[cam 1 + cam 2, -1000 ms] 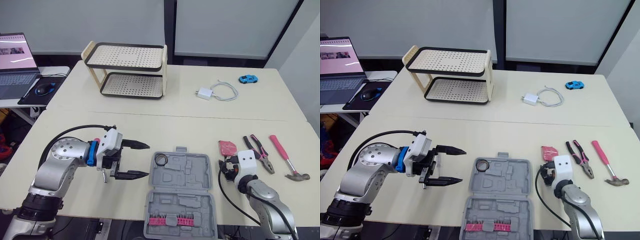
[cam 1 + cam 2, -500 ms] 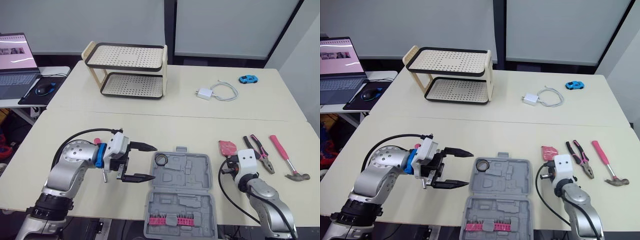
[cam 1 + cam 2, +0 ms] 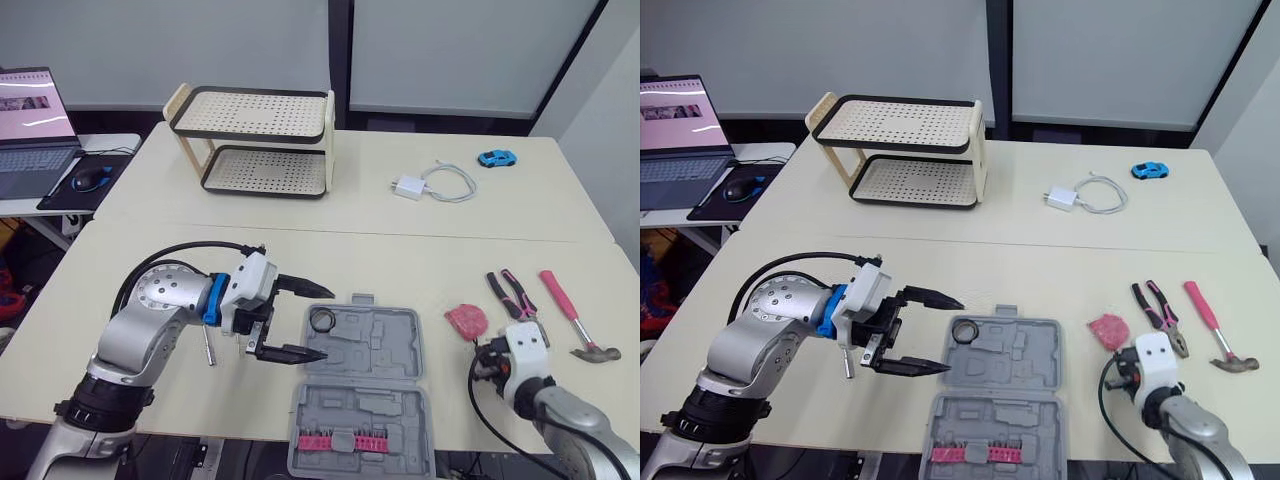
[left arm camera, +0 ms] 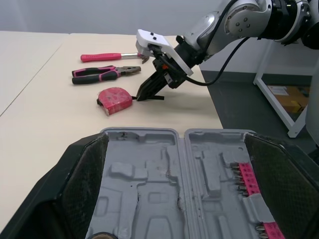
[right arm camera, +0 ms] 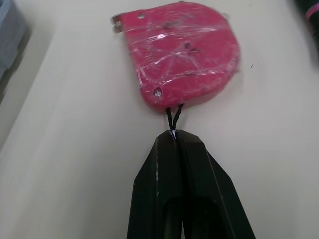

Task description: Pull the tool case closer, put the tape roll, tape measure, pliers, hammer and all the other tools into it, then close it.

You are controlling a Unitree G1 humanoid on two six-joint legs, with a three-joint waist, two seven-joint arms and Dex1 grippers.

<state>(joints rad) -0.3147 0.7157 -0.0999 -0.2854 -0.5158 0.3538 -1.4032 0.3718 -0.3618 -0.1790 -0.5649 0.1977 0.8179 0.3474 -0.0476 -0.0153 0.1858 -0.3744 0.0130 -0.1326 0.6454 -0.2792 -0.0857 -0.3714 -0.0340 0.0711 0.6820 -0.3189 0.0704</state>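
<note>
Tape-measure step, I judge: right fingers clench the cord of the tape measure, lower right on the bench. Next, drag it toward the near edge, away from the tool case, bottom centre. Left fingers are spread beside the case.

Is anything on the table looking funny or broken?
The pink tape measure looks odd: it is wrapped in crinkly clear tape. The right gripper pinches only its thin black cord, not its body. Nothing looks spilled.
</note>
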